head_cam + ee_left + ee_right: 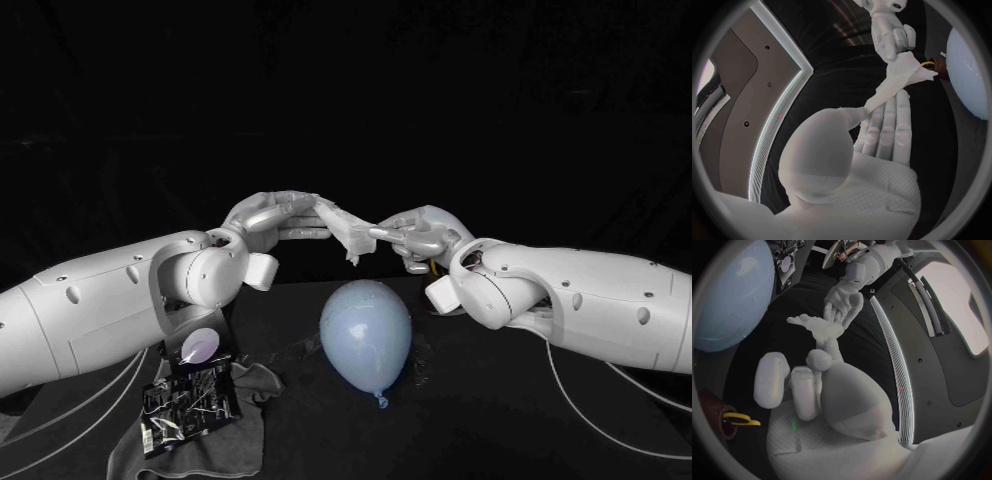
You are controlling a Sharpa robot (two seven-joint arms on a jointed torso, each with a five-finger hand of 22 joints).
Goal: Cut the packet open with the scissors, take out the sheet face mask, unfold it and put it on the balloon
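Observation:
The white sheet mask hangs crumpled and folded in the air between my two hands, above the far end of the pale blue balloon. My left hand pinches one end of it and my right hand pinches the other. In the left wrist view the mask stretches from my left hand towards the right hand. In the right wrist view the mask rises from my right hand's pinch, with the left hand beyond. The balloon lies on the table, knot towards me.
The dark opened packet lies on a grey cloth at the front left. Yellow scissor handles stick out of a brown holder beside my right wrist. Thin white cables trail along both arms.

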